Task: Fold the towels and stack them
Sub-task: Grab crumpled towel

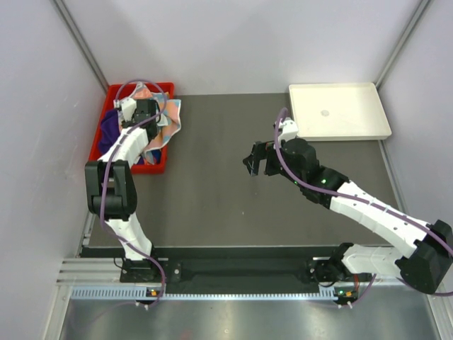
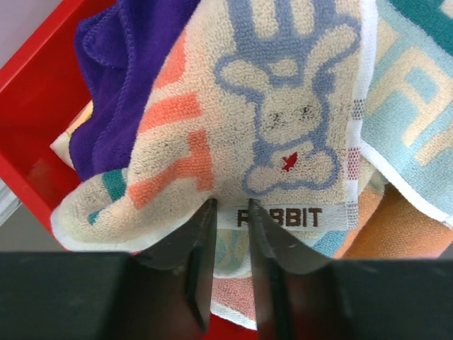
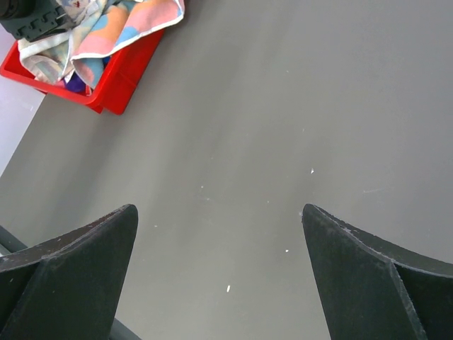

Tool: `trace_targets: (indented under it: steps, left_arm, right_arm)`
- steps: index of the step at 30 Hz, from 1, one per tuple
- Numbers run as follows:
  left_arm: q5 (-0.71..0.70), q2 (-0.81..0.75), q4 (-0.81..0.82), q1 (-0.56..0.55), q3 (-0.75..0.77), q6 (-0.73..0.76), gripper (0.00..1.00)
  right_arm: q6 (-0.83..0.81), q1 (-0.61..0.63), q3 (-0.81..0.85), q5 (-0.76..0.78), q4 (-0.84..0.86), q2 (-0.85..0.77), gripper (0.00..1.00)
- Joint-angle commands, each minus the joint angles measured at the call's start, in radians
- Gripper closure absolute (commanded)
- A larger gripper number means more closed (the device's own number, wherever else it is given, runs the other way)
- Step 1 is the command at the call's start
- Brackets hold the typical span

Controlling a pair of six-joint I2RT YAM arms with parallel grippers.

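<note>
Dark table [image 1: 212,198] carries all. White tray [image 1: 354,106] sits at far right corner. Red bin [image 1: 152,168] sits at far left corner, along left edge, towels heaped inside, some cloth hanging over its right rim. Rabbit towel [image 2: 276,142] lies on top; purple towel [image 2: 120,78] on 1 side, teal-lettered towel [image 2: 417,106] on other. Right gripper [image 3: 219,212] over table middle, jaws spread wide, grasping nothing. Left gripper [image 2: 230,212] in bin, 2 fingers closing on rabbit towel's hem at "RABBIT" label.

Over grey table [image 3: 283,113] the right hand [image 3: 218,212] gapes wide — towels [image 3: 106,28] overhang red bin [image 3: 124,74].
</note>
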Motion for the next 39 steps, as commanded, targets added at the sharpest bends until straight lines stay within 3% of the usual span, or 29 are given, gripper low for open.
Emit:
trace_targets:
  steps: [1,3,4,8,10,11,14,20,25,34,38,39]
  left_arm:
    - [0.023,-0.013,0.036,0.007,0.01,0.001,0.76]
    - [0.032,-0.02,0.034,0.007,0.016,0.005,0.86]
    - [0.034,-0.021,0.033,0.005,0.022,0.005,1.0]
    - [0.049,-0.061,0.02,0.005,0.026,0.005,0.99]
    - [0.043,-0.098,0.017,0.005,0.011,0.004,0.87]
    - [0.035,-0.113,0.017,0.005,0.004,0.002,0.71]
    - [0.004,-0.173,0.011,0.005,-0.027,0.007,0.47]
    - [-0.074,-0.218,-0.001,0.034,-0.061,0.016,0.32]
    - [-0.008,-0.155,0.019,0.091,-0.04,0.034,0.25]
    - [0.153,-0.047,0.048,0.14,0.043,0.065,0.32]
    - [0.195,-0.061,0.049,0.139,0.036,0.048,0.53]
    - [0.204,-0.067,0.051,0.14,0.028,0.045,0.66]
  right_arm:
    - [0.003,-0.015,0.002,-0.004,0.04,-0.004,0.0]
    - [0.006,-0.015,0.002,-0.006,0.04,-0.006,0.0]
    - [0.008,-0.015,0.002,-0.004,0.039,-0.006,0.0]
    - [0.006,-0.015,0.002,-0.004,0.042,-0.007,0.0]
    - [0.006,-0.015,0.0,-0.006,0.043,-0.007,0.0]
    - [0.006,-0.015,0.002,-0.006,0.045,-0.006,0.0]
    - [0.005,-0.015,0.003,-0.009,0.049,-0.001,0.0]
    - [0.011,-0.015,0.002,-0.033,0.065,0.013,0.0]
    - [0.009,-0.015,-0.004,-0.043,0.066,0.017,0.0]
    - [0.006,-0.015,-0.017,-0.04,0.061,-0.006,0.0]
    - [0.008,-0.015,-0.017,-0.033,0.058,-0.007,0.0]
    - [0.008,-0.017,-0.017,-0.033,0.058,-0.007,0.0]
